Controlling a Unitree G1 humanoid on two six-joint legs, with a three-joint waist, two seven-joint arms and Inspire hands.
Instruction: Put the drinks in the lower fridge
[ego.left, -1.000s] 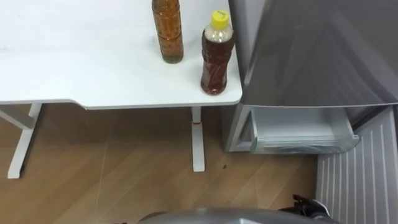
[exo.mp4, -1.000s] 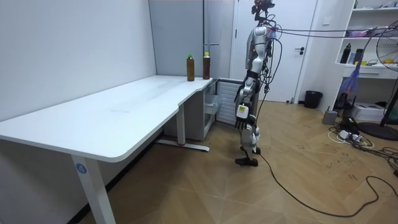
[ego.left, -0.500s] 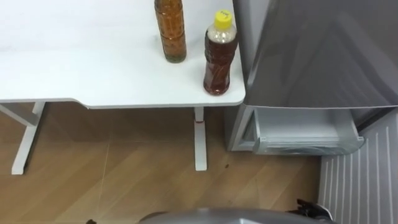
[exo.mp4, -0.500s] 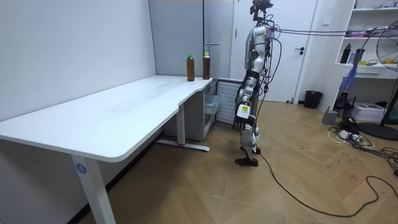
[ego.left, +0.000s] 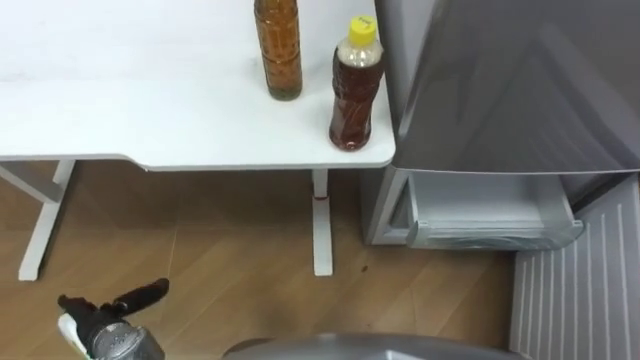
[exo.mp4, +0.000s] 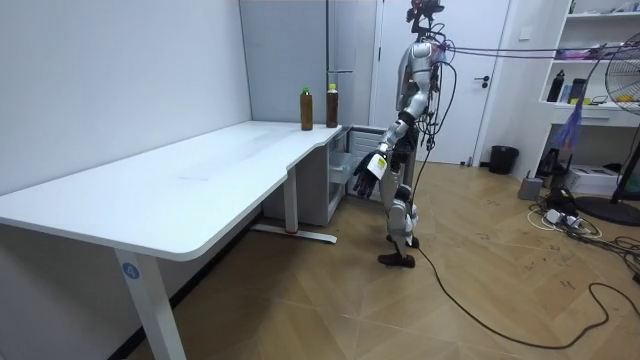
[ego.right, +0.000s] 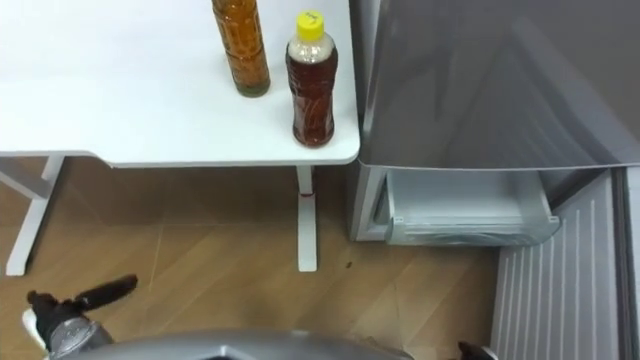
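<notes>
The yellow-capped tea bottle (ego.left: 354, 85) stood upright at the bench's (ego.left: 120, 110) right near corner. The taller amber bottle (ego.left: 277, 50) stood just left of it and slightly farther back. The grey fridge (ego.left: 510, 90) rose just right of them, its lower drawer (ego.left: 490, 210) pulled open. The left robot hand (ego.left: 110, 308) hovered low over the wood floor (ego.left: 230, 270), fingers straight and released, holding nothing. The right robot hand (ego.right: 468, 350) barely showed; I cannot tell its state.

Bare floor (ego.left: 220, 270) before white table (ego.left: 120, 100), slim gap between tall bottle (ego.left: 277, 50) and yellow-capped bottle (ego.left: 354, 88) at its right corner, fridge wall (ego.left: 500, 90) just right, table leg (ego.left: 320, 225) left of open lower drawer (ego.left: 490, 212), ribbed door (ego.left: 580, 295) right.
</notes>
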